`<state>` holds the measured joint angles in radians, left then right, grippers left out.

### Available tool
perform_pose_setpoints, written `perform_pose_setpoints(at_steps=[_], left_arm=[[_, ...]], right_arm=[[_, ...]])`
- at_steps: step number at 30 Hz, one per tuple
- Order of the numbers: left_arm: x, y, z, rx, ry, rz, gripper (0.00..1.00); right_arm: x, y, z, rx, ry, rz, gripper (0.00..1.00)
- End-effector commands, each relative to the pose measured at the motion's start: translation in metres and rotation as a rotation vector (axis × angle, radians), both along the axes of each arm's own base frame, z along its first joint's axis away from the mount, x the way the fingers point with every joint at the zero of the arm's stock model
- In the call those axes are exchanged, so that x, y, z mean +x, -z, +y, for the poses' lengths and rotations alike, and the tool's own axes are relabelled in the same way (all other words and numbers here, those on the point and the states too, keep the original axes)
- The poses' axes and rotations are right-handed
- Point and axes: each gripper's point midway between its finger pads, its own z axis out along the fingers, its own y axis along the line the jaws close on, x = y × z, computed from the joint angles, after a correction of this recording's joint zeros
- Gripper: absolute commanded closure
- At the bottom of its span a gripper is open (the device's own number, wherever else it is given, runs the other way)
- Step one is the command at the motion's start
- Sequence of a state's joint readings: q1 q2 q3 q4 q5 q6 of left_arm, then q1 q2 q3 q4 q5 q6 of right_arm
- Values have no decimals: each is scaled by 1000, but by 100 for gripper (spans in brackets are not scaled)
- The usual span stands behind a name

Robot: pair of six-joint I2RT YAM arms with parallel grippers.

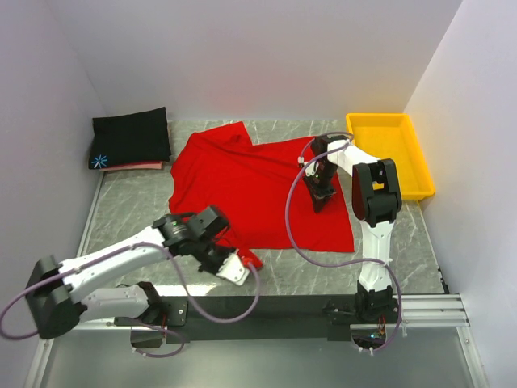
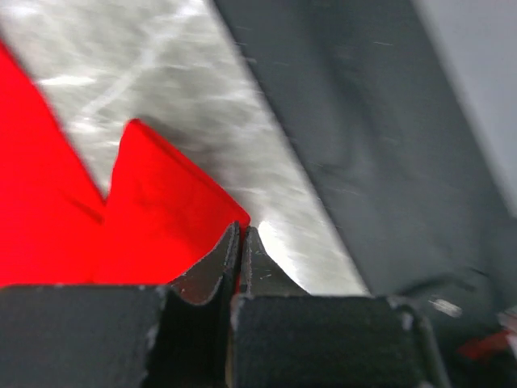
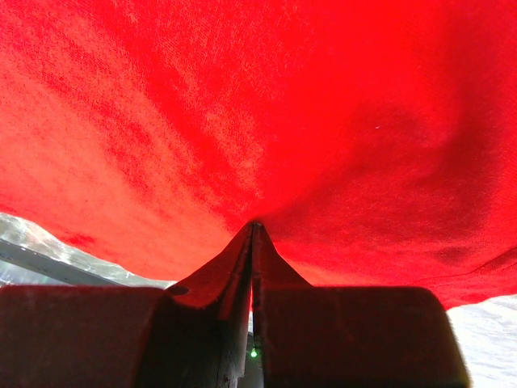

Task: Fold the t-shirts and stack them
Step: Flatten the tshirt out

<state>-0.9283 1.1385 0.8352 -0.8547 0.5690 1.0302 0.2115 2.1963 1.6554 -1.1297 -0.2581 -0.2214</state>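
Observation:
The red t-shirt lies spread out in the middle of the table. My left gripper is raised above its near edge, shut on a small red corner that sticks out there; its jaws are pressed together with a thin strip of red between them. My right gripper is over the right half of the shirt, shut on a pinch of the red cloth, which bunches at the closed tips. The black t-shirt with the starburst mark lies folded at the back left, on the pale pink t-shirt, of which only an edge shows.
A yellow plastic tray stands at the back right beside the right wall. White walls close in on the left, back and right. A dark rail runs along the near table edge and shows in the left wrist view.

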Motion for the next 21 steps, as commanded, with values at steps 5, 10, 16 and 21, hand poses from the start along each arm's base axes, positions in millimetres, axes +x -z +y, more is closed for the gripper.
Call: perform_pose_setpoints(at_steps=[5,10,16,21], left_arm=[[-63,2,63,128,47,178,99],[-76,-8,81,172,109,194,99],[-75,-22,82,225,68,221,55],[-29,-51,75,134,-160,146,52]], right_arm=[[5,14,-6,-39,-26,-11,92],[6,11,-7,-43,-26,-15,92],[6,-1,-4,-18,-48,-26,84],[0,-37,-6,1,-88,-98,76]])
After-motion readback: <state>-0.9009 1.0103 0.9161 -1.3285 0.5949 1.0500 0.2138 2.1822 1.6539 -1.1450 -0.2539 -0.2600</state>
